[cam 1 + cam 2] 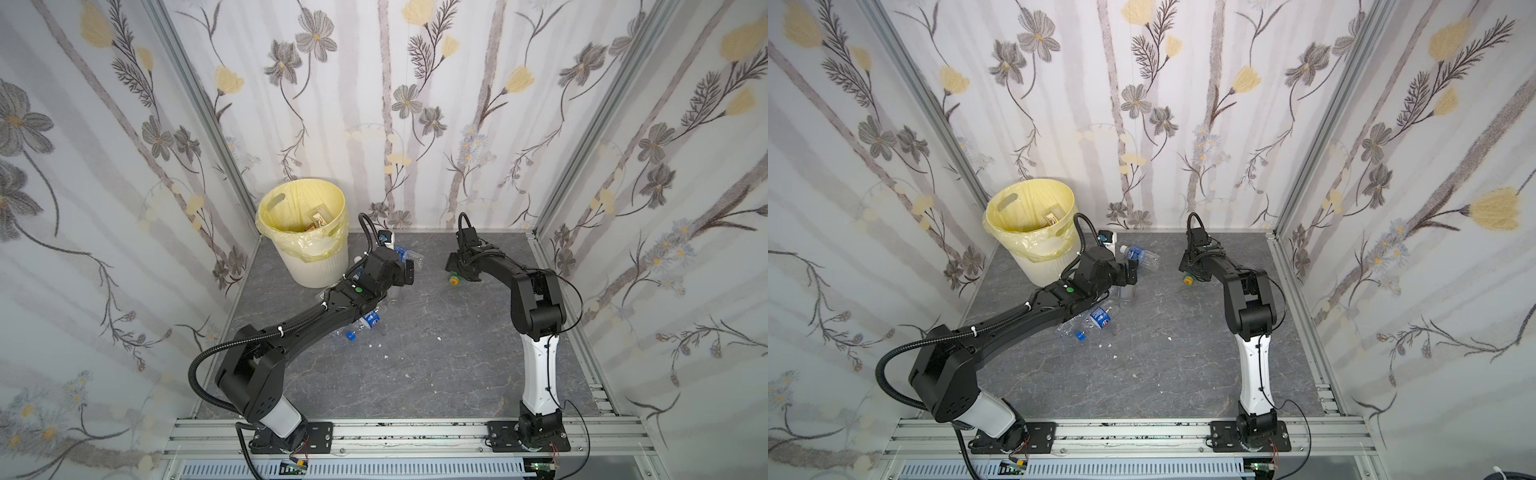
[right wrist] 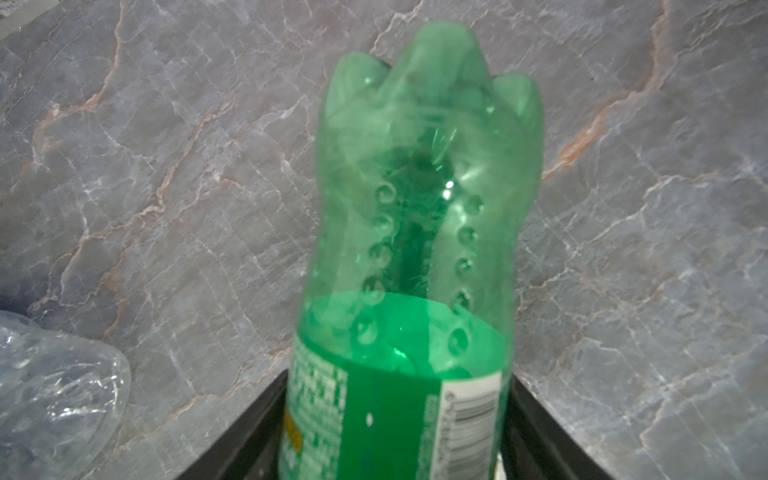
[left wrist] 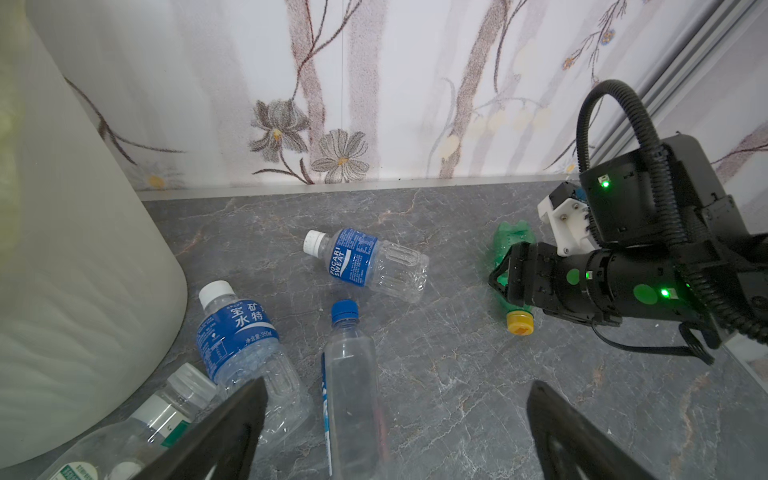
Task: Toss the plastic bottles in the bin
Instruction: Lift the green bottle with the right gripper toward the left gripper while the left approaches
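Several crushed clear plastic bottles (image 1: 1090, 322) lay nearest, on the grey marble-patterned tabletop (image 1: 436, 365) under the left arm. Past them the left gripper (image 3: 397, 388) hung spread wide and empty over a clear blue-capped plastic bottle (image 3: 349, 382), with a blue-labelled white-capped bottle (image 3: 239, 332) just beside it. Step in hand, as judged: right arm picking. The green plastic bottle (image 2: 415, 208) lay on its side right of centre, yellow cap (image 3: 519, 323) toward the robot. The right gripper (image 2: 399, 374) straddled its labelled middle, both fingers against the sides, pinching it, bottle not lifted yet. How firm the pinch was, can't tell. Farthest, the round cream-white ribbed plastic bin (image 1: 320, 272) with a pale yellow bag (image 1: 299, 208) stood in the far left corner, well apart from the green bottle. To do it well: squeeze only until the thin wall stops giving, since an empty bottle likely dents and may squirt out. Lift straight up before swinging. Go high, since the bin rim sits far above the bottles. The left arm lies between bottle and bin, so pass over it or have it pull aside. Let go only once over the opening, not over the bag's overhang.
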`<action>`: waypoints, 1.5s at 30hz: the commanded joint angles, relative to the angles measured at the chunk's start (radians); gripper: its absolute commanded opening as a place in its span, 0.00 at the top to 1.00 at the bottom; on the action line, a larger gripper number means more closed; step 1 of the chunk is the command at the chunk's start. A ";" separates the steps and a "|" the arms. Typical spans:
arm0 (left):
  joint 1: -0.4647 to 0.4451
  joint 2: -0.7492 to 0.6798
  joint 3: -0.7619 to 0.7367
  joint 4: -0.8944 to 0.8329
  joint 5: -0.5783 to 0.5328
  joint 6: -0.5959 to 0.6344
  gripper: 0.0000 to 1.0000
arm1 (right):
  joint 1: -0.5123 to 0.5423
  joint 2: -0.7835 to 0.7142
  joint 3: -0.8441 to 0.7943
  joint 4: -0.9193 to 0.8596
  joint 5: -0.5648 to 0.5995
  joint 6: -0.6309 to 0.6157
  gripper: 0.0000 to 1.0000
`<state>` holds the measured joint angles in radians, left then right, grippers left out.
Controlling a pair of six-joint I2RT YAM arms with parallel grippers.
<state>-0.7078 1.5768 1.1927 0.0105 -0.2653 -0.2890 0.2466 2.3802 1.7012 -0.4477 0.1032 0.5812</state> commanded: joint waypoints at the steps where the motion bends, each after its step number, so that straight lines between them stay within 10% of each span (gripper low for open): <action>1: 0.001 -0.009 -0.008 0.027 0.026 -0.024 0.00 | 0.000 0.004 -0.001 0.021 -0.009 -0.026 0.29; 22: 0.116 0.005 -0.018 0.005 0.196 -0.125 0.00 | 0.059 -0.253 -0.282 0.166 -0.074 -0.157 0.39; 45: 0.262 0.057 0.154 0.001 0.712 -0.506 0.00 | 0.344 -0.643 -0.414 0.282 -0.141 -0.225 0.39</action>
<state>-0.4488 1.6279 1.3167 -0.0128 0.3599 -0.7177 0.5766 1.7641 1.3003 -0.2382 -0.0181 0.3653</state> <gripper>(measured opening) 0.997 0.606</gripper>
